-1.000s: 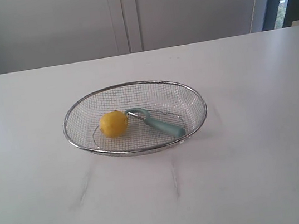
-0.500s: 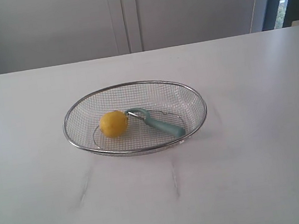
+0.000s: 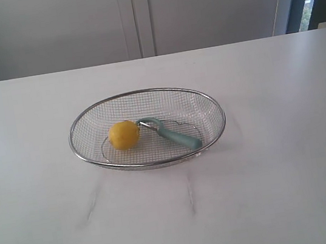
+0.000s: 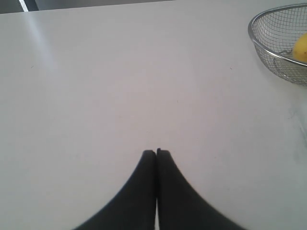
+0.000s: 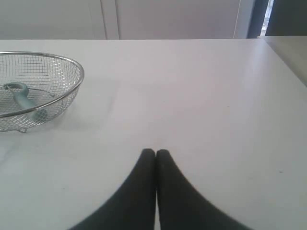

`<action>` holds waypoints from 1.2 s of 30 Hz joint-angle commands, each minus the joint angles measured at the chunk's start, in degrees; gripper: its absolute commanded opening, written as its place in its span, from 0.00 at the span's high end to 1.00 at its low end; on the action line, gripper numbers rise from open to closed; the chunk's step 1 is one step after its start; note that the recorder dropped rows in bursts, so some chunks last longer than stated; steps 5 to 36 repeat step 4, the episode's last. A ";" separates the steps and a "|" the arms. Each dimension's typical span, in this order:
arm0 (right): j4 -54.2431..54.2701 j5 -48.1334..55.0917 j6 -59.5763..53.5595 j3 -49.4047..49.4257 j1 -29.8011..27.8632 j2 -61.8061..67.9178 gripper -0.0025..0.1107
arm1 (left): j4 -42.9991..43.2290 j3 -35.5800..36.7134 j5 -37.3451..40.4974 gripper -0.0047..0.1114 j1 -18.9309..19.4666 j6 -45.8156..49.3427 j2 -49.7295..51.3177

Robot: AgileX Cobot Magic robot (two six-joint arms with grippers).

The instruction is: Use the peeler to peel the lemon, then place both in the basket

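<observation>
Both arms hang back off the table edge, out of the exterior shot. The left gripper [image 4: 156,152] has its jaws pressed together on nothing, and the right gripper [image 5: 155,151] is the same, closed and empty over bare table [image 3: 295,188]. Out in the middle sits the basket [image 3: 141,92], and inside it the lemon [image 3: 124,134] lies left of centre with the peeler [image 3: 171,134] just beside it; the hooked head looks to touch the fruit, though the mesh makes that hard to confirm.

By my reading both things sit in the basket, and whether the lemon has been peeled cannot be told from here; no bare patch shows on the side we see. If a pick is the step in hand, each gripper must spread its jaws before dropping over the rim. The left one suits the lemon: come straight down and close across its widest part so it cannot roll. The right one suits the peeler: pinch the thick handle mid-length, jaws across it, clear of the blade and the wire wall.

The peeler's long axis runs on a diagonal, head toward the lemon and back left, handle end pointing front right, nearly against the near rim
</observation>
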 commanded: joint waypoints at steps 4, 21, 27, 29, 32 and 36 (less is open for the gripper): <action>0.16 -0.18 -0.60 0.36 0.17 -0.34 0.98 | 0.00 0.14 0.12 0.96 -0.45 -0.24 -0.26; 0.16 -0.18 -0.60 0.36 0.17 -0.34 0.98 | 0.00 0.14 0.12 0.96 -0.45 -0.24 -0.26; 0.16 -0.18 -0.60 0.36 0.17 -0.34 0.98 | 0.00 0.14 0.12 0.96 -0.45 -0.24 -0.26; 0.16 -0.18 -0.60 0.36 0.17 -0.34 0.98 | 0.00 0.14 0.12 0.96 -0.45 -0.24 -0.26; 0.16 -0.18 -0.60 0.36 0.17 -0.34 0.98 | 0.00 0.14 0.12 0.96 -0.45 -0.24 -0.26; 0.16 -0.18 -0.60 0.36 0.17 -0.34 0.98 | 0.00 0.14 0.12 0.96 -0.45 -0.24 -0.26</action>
